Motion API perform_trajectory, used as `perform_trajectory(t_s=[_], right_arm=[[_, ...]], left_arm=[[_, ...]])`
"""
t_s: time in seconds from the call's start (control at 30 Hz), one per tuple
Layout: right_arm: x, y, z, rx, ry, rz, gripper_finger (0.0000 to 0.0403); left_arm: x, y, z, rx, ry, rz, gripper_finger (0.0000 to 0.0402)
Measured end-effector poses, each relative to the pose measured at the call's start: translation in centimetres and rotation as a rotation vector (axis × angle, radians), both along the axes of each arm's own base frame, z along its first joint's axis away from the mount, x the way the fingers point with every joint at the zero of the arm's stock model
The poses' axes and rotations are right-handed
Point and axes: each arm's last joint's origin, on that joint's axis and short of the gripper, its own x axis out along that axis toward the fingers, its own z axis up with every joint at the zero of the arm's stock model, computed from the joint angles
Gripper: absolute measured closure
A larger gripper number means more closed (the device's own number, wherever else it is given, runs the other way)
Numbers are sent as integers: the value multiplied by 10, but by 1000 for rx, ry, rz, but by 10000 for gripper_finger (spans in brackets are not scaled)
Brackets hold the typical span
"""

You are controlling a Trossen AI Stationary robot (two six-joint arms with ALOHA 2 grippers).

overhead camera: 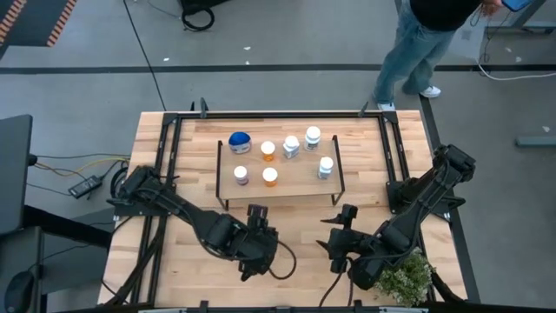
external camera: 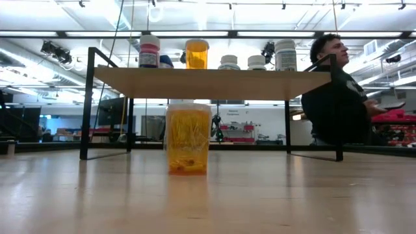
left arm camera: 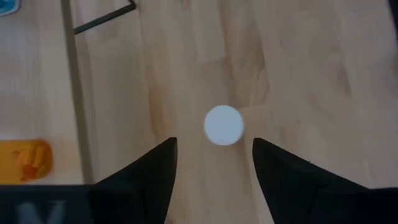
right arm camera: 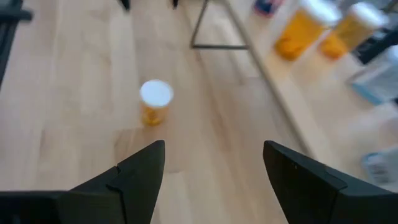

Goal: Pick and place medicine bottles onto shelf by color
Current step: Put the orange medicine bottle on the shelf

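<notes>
One orange bottle upright on the table, just in front of the shelf and apart from it, white cap up, at the middle of the low view. Seen from straight above in the left wrist view as a round white cap, just ahead of the gap between the spread fingers of the left gripper, touching neither finger. Hidden in the high view, under that gripper at the shelf's front edge. Seen again from the right wrist view, well ahead of the right gripper, also spread wide and holding nothing, nearer the shelf's left front leg than its right. On the shelf board, seven more bottles: a wide blue one at the far left, a purplish one in front of it, two orange ones next to these, and three white ones toward the right end. At the table's near right corner, beside the right arm, a bushy green plant. Beyond the table's far side, a person in dark top and jeans.
</notes>
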Motion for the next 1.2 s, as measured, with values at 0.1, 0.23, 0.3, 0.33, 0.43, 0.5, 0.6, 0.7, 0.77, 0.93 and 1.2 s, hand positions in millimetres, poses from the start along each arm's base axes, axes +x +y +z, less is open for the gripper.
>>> perform_trajectory(t_s=[0.1,0.23,0.3,0.33,0.43,0.5,0.6,0.7,0.77,0.93,1.2], right_arm=[[1,2,-12,12,14,34,122],[-1,2,-19,35,22,34,122],[-3,5,-19,47,16,35,122],[-5,6,-20,52,15,36,122],[-9,11,-20,66,9,45,122],[-13,15,-20,76,5,54,122],[-19,21,-20,93,-7,72,122],[-21,25,-19,96,-24,80,122],[-19,25,-18,84,-44,81,122],[-3,21,-23,41,-22,110,122],[46,8,-26,86,-7,283,122]], left_arm=[[-2,-8,1,-12,-20,-8,194],[-4,-14,2,11,-59,-16,207],[-2,-15,3,9,-78,-29,212],[-1,-17,2,1,-96,-34,215],[2,-18,-13,2,-125,-71,222],[1,-15,-25,-18,-123,-83,227],[-9,-2,-36,-37,-114,-63,230],[-19,11,-32,-55,-179,-32,229],[-28,17,-19,-73,-327,-29,229],[-55,27,-16,-217,-621,-135,232],[-89,52,-20,-225,-799,-133,235]])
